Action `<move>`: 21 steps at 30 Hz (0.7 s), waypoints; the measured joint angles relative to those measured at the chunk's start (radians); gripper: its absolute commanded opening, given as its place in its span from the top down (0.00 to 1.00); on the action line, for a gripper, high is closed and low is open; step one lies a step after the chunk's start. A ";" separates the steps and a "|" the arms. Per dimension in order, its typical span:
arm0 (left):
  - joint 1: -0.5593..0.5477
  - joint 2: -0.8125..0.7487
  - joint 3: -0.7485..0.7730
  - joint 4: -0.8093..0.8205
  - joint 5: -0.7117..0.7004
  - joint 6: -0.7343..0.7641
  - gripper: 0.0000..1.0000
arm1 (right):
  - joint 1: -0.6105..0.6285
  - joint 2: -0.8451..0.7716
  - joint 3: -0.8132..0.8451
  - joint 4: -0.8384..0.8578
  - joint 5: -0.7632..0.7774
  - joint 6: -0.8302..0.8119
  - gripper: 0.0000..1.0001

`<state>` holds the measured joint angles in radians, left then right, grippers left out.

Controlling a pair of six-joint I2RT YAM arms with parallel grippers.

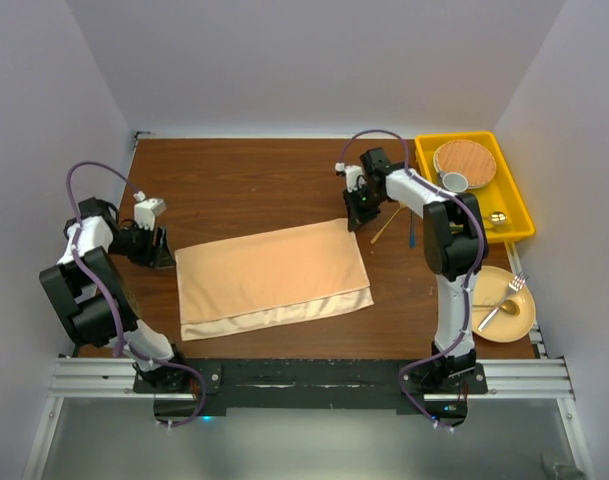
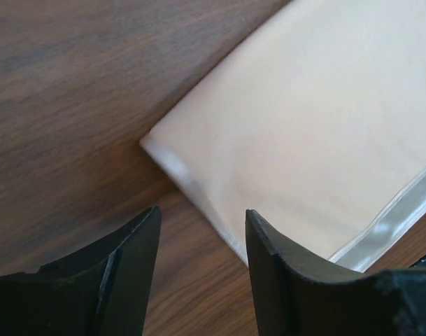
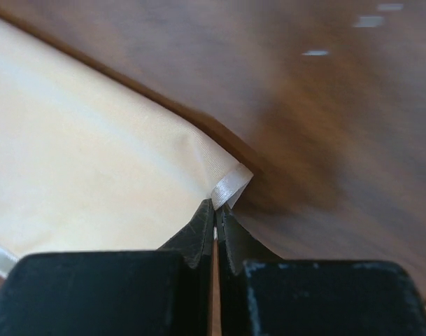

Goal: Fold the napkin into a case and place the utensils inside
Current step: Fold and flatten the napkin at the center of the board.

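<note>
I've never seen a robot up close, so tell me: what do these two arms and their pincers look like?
The left arm and right arm are chunky white-and-black segments, each trailing a looping purple cable. The left gripper and right gripper each end in two matte black, wedge-shaped fingers.
</note>
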<state>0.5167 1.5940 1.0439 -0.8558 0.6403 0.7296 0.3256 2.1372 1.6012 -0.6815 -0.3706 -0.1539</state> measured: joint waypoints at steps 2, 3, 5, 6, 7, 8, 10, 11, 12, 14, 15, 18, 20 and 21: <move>-0.002 0.000 -0.015 0.003 0.011 -0.003 0.45 | -0.039 0.009 0.034 -0.008 0.033 -0.011 1.00; -0.005 0.000 -0.018 0.005 0.013 -0.005 0.46 | -0.055 0.015 0.056 -0.010 0.047 -0.014 1.00; -0.019 0.000 -0.019 0.020 0.013 -0.016 0.47 | -0.080 0.026 0.098 -0.009 0.073 -0.015 1.00; -0.033 0.000 -0.019 0.034 0.013 -0.030 0.47 | -0.090 0.031 0.116 -0.006 0.086 -0.014 1.00; -0.048 0.000 -0.019 0.047 0.011 -0.040 0.47 | -0.094 0.032 0.124 -0.001 0.097 -0.011 1.00; -0.069 0.001 -0.020 0.066 0.006 -0.058 0.47 | -0.096 0.032 0.126 0.002 0.102 -0.010 1.00; -0.107 0.006 -0.026 0.102 0.000 -0.093 0.46 | -0.092 0.032 0.122 0.002 0.116 -0.003 1.00; -0.129 0.011 -0.030 0.124 -0.005 -0.114 0.45 | -0.089 0.032 0.117 0.003 0.119 -0.003 1.00; -0.145 0.018 -0.034 0.145 -0.010 -0.138 0.44 | -0.085 0.032 0.107 0.006 0.119 -0.002 1.00; -0.180 0.045 -0.039 0.190 -0.022 -0.192 0.44 | -0.079 0.032 0.082 0.011 0.121 0.001 1.00; -0.190 0.062 -0.039 0.208 -0.024 -0.211 0.46 | -0.077 0.032 0.068 0.009 0.122 0.004 1.00; -0.213 0.127 -0.036 0.248 -0.032 -0.265 0.54 | -0.075 0.027 0.055 0.015 0.126 0.007 1.00; -0.220 0.163 -0.021 0.257 -0.011 -0.293 0.65 | -0.075 0.023 0.048 0.022 0.125 0.013 1.00; -0.223 0.175 -0.010 0.261 -0.003 -0.301 0.70 | -0.075 0.019 0.042 0.025 0.126 0.016 1.00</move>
<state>0.2939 1.7695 1.0336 -0.5953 0.6369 0.4282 0.2504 2.1567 1.6428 -0.6563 -0.2451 -0.1379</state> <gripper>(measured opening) 0.438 0.010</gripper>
